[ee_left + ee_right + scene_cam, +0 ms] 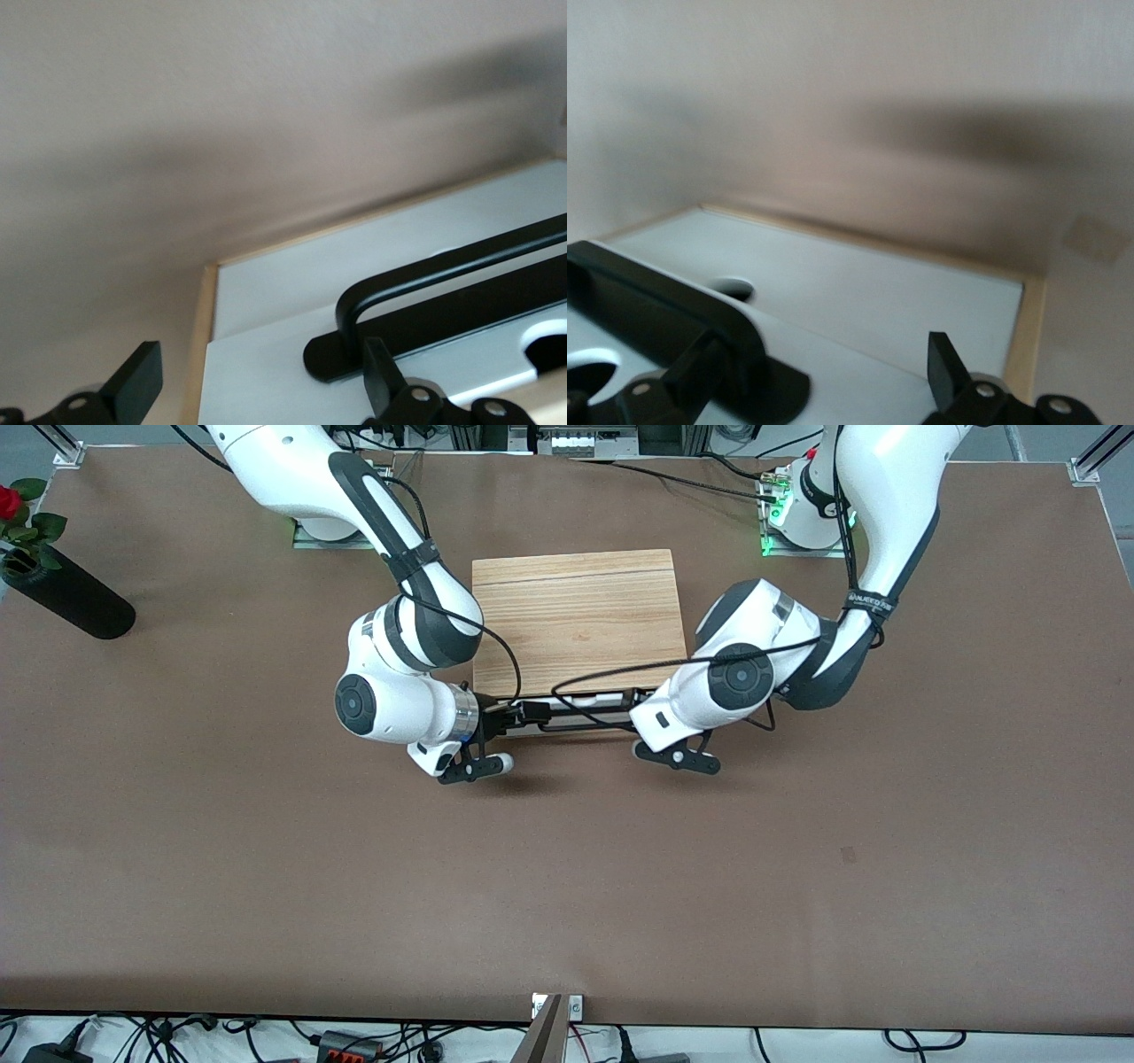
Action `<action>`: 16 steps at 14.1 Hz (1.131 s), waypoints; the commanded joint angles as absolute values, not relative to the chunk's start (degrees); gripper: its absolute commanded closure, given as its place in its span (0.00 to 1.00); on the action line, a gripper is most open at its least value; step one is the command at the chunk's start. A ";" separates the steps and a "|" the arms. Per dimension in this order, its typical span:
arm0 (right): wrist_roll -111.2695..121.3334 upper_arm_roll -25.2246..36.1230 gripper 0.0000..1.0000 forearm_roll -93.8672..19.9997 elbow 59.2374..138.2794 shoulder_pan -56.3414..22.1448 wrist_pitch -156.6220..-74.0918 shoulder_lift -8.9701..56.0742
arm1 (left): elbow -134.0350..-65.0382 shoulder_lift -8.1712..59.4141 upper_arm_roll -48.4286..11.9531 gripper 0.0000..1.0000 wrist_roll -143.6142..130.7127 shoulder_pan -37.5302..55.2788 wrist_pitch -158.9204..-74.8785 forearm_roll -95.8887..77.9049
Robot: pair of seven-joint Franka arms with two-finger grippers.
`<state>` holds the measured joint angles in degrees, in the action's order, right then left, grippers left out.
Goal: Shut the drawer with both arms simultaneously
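Observation:
The drawer (580, 710) shows as a narrow strip under the wooden box's plank top (578, 620), on the side nearer the front camera. Its white front panel (292, 354) and black bar handle (443, 279) show at the lower right of the left wrist view; the panel (877, 310) and handle (664, 292) also show in the right wrist view. My left gripper (634, 713) (257, 382) is open, its fingers astride the panel's end toward the left arm. My right gripper (509, 717) (824, 372) is open, astride the panel's end toward the right arm. Neither holds anything.
A black vase (69, 598) with a red rose (9, 503) lies at the right arm's end of the brown table (567, 886). Both arms' wrists hang low beside the box's corners.

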<state>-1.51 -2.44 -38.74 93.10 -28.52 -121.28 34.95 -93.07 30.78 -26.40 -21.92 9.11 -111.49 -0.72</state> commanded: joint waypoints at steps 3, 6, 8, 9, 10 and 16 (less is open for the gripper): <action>-1.05 -2.02 0.00 -38.41 95.01 -27.69 -115.05 34.72 | -95.80 28.56 -28.83 0.00 -23.91 7.82 -111.44 -0.53; -1.05 -2.02 0.00 -38.41 94.92 -27.60 -115.14 34.72 | -94.23 28.65 -28.04 0.00 -23.38 7.03 -111.88 -0.53; -1.05 -2.02 0.00 -38.41 94.75 -27.60 -115.05 34.63 | -91.24 28.92 -26.29 0.00 -23.12 6.94 -111.88 -0.53; -1.05 -2.02 0.00 -38.41 94.75 -27.60 -115.05 34.63 | -90.01 28.83 -25.24 0.00 -23.03 6.86 -111.80 -0.44; -1.05 -2.02 0.00 -38.41 94.31 -27.51 -115.05 34.63 | -88.61 28.83 -24.09 0.00 -23.03 6.86 -111.62 -0.53; -1.67 0.35 0.00 -32.02 91.94 -27.33 -114.87 30.25 | -86.22 26.02 -19.96 0.00 -23.38 6.77 -110.75 -0.44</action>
